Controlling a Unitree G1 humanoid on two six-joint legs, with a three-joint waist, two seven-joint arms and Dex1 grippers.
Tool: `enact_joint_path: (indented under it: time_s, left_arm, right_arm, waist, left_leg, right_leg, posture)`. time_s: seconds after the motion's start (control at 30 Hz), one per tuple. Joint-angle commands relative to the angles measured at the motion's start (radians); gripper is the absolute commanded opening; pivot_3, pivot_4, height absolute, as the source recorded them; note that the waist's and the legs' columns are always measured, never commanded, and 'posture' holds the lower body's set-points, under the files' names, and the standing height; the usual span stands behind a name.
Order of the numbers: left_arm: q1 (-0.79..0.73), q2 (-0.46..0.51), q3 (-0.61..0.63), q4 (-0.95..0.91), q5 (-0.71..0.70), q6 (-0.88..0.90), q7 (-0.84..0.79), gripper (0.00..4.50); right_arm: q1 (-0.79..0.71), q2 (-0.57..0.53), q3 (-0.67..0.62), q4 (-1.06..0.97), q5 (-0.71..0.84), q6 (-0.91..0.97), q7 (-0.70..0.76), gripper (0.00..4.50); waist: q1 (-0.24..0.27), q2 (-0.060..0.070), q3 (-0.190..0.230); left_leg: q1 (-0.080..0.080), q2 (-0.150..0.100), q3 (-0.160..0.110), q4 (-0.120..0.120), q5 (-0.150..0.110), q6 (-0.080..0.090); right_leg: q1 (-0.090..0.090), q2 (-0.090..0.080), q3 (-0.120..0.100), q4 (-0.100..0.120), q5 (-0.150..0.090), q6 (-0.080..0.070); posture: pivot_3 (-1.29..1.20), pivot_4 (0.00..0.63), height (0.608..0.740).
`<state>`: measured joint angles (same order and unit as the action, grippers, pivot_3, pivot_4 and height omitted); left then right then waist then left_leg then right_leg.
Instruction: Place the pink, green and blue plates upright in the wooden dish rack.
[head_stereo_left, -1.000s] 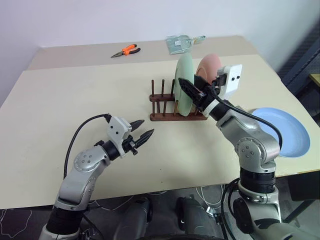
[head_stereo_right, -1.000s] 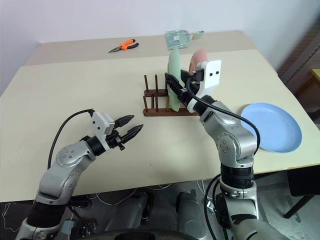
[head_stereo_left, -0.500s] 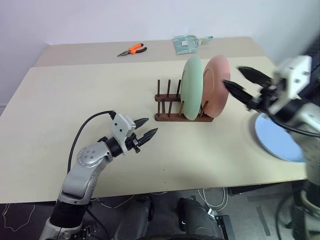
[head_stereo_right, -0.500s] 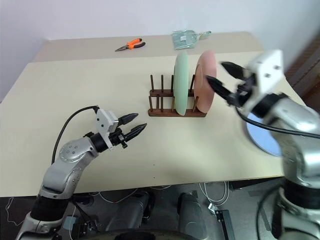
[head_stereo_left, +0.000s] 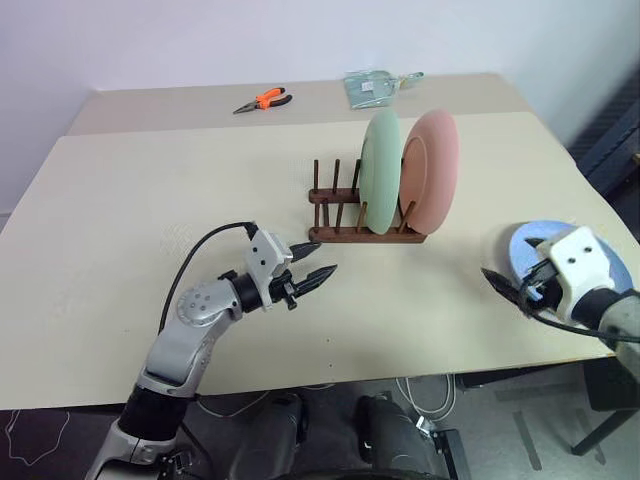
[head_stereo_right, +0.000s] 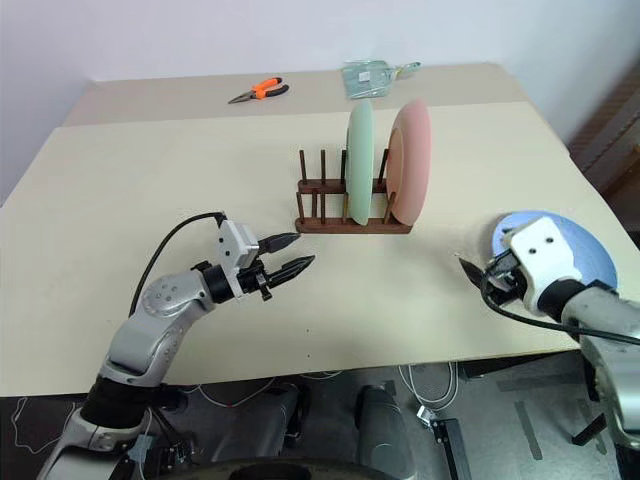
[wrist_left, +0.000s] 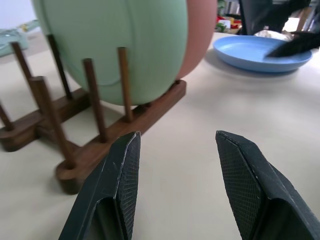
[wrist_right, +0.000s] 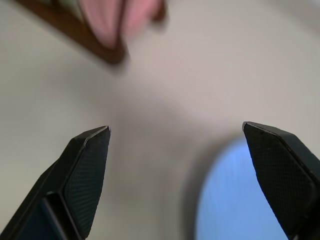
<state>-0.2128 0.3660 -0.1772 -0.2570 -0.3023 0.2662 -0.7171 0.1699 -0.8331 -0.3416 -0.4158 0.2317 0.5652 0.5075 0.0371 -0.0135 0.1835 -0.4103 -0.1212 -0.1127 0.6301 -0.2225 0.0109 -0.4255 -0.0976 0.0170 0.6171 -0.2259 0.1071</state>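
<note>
The wooden dish rack (head_stereo_left: 345, 213) stands mid-table. The green plate (head_stereo_left: 381, 172) and the pink plate (head_stereo_left: 433, 166) stand upright in it, side by side at its right end. The blue plate (head_stereo_left: 545, 240) lies flat near the table's right edge, partly hidden by my right hand. My right gripper (wrist_right: 176, 131) hangs open just in front of the blue plate's near-left rim, with nothing between its fingers. My left gripper (head_stereo_left: 322, 258) is open and empty, low over the table in front of the rack and pointing toward it.
Orange-handled pliers (head_stereo_left: 262, 99) and a clear plastic packet (head_stereo_left: 372, 84) lie at the far edge of the table. The rack's left slots (wrist_left: 55, 115) hold nothing. The blue plate sits close to the table's right front corner.
My right gripper left the plates in the rack, swung right and down to the blue plate, and opened wide. My left gripper drifted a little to the right.
</note>
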Motion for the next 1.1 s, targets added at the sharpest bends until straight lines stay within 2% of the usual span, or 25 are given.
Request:
enact_joint_path:
  time_s: [0.03, 0.1, 0.17, 0.23, 0.27, 0.3, 0.37, 0.57, 0.7, 0.9, 1.0, 1.1]
  left_arm:
    - [-0.011, -0.004, 0.004, -0.015, 0.007, -0.029, -0.002, 2.45]
    - [-0.010, -0.005, 0.004, -0.015, 0.010, -0.032, -0.001, 2.45]
    - [-0.008, -0.004, 0.007, -0.014, 0.013, -0.035, 0.002, 2.45]
    - [-0.005, -0.003, 0.011, -0.016, 0.015, -0.036, 0.004, 2.45]
    - [-0.004, -0.002, 0.013, -0.017, 0.016, -0.036, 0.005, 2.45]
    - [-0.003, -0.001, 0.014, -0.017, 0.016, -0.035, 0.006, 2.45]
    - [-0.001, 0.000, 0.015, -0.018, 0.018, -0.037, 0.006, 2.45]
    - [-0.005, -0.002, 0.025, 0.004, 0.035, -0.056, 0.022, 2.45]
    - [-0.027, -0.001, 0.053, 0.061, 0.064, -0.099, 0.054, 2.45]
    - [-0.052, 0.017, 0.120, 0.148, 0.105, -0.182, 0.107, 2.45]
    - [-0.053, 0.032, 0.154, 0.180, 0.118, -0.209, 0.128, 2.45]
    - [-0.048, 0.051, 0.188, 0.206, 0.127, -0.231, 0.145, 2.45]
  right_arm:
    - [-0.005, 0.009, 0.046, 0.092, -0.122, -0.052, -0.072, 4.45]
    - [-0.009, 0.001, 0.081, 0.151, -0.187, -0.075, -0.102, 3.92]
    - [-0.022, -0.001, 0.103, 0.206, -0.241, -0.095, -0.135, 3.17]
    - [-0.036, 0.009, 0.105, 0.228, -0.255, -0.100, -0.144, 2.08]
    - [-0.043, 0.013, 0.106, 0.230, -0.257, -0.100, -0.143, 1.68]
    - [-0.051, 0.018, 0.110, 0.228, -0.259, -0.099, -0.142, 0.98]
    - [-0.072, 0.030, 0.113, 0.216, -0.262, -0.099, -0.144, 0.06]
    - [-0.220, 0.064, 0.087, 0.129, -0.279, -0.198, -0.207, 0.06]
    - [-0.447, 0.110, 0.049, 0.011, -0.153, -0.194, -0.185, 0.06]
    - [-0.866, 0.258, 0.024, -0.153, 0.327, 0.031, -0.153, 0.06]
    - [-0.979, 0.378, 0.044, -0.189, 0.559, 0.117, -0.220, 0.06]
    - [-1.016, 0.549, 0.096, -0.192, 0.740, 0.158, -0.336, 0.06]
  waist:
    - [0.002, 0.000, 0.000]
    - [0.002, 0.000, 0.000]
    - [0.002, 0.000, 0.000]
    - [0.002, 0.000, 0.000]
    - [0.004, 0.000, 0.000]
    - [0.004, 0.000, 0.000]
    - [0.002, 0.000, 0.000]
    - [-0.003, 0.002, 0.000]
    - [-0.002, 0.005, 0.001]
    - [0.003, 0.004, 0.001]
    - [0.001, 0.004, 0.001]
    - [-0.003, 0.004, 0.001]
  left_leg:
    - [0.000, 0.000, 0.000, 0.000, 0.000, 0.000]
    - [0.000, 0.000, 0.000, 0.000, 0.000, 0.000]
    - [0.000, 0.000, 0.000, 0.000, 0.000, 0.000]
    - [0.000, 0.000, 0.000, 0.001, 0.000, 0.000]
    - [0.000, 0.000, 0.000, 0.001, 0.000, 0.000]
    - [0.000, 0.000, 0.000, 0.001, 0.000, 0.000]
    - [0.000, 0.000, 0.000, 0.001, 0.000, 0.000]
    - [0.001, 0.000, 0.000, 0.000, 0.000, 0.000]
    - [0.001, 0.000, 0.000, 0.001, 0.000, 0.000]
    - [0.000, 0.000, -0.001, -0.001, 0.000, 0.000]
    - [0.000, 0.000, -0.002, -0.001, 0.000, 0.000]
    - [0.000, 0.000, -0.002, -0.001, 0.000, 0.000]
  right_leg:
    - [0.000, 0.000, 0.000, 0.000, 0.000, 0.000]
    - [0.000, 0.000, 0.000, 0.000, 0.000, 0.000]
    - [0.000, 0.000, 0.000, 0.000, 0.000, 0.000]
    - [0.001, 0.000, 0.000, 0.000, 0.000, 0.000]
    - [0.001, 0.000, 0.000, 0.000, 0.000, 0.000]
    - [0.001, 0.000, 0.000, 0.000, 0.000, 0.000]
    - [0.001, 0.000, 0.000, 0.000, 0.000, 0.000]
    - [0.000, 0.001, 0.000, 0.001, 0.000, 0.000]
    - [0.000, 0.001, 0.000, 0.002, 0.000, 0.000]
    - [-0.001, 0.001, -0.001, 0.001, 0.001, 0.003]
    - [-0.001, 0.000, -0.001, 0.000, 0.002, 0.003]
    - [-0.002, 0.000, 0.000, 0.001, 0.002, 0.002]
  posture:
    - [0.00, 0.150, 0.720]
    - [0.00, 0.150, 0.720]
    - [0.00, 0.150, 0.720]
    - [0.00, 0.150, 0.720]
    - [0.00, 0.150, 0.720]
    - [0.00, 0.150, 0.720]
    - [0.00, 0.150, 0.720]
    - [0.00, 0.150, 0.720]
    - [0.00, 0.150, 0.720]
    - [0.00, 0.150, 0.720]
    - [0.00, 0.150, 0.720]
    - [0.00, 0.150, 0.720]
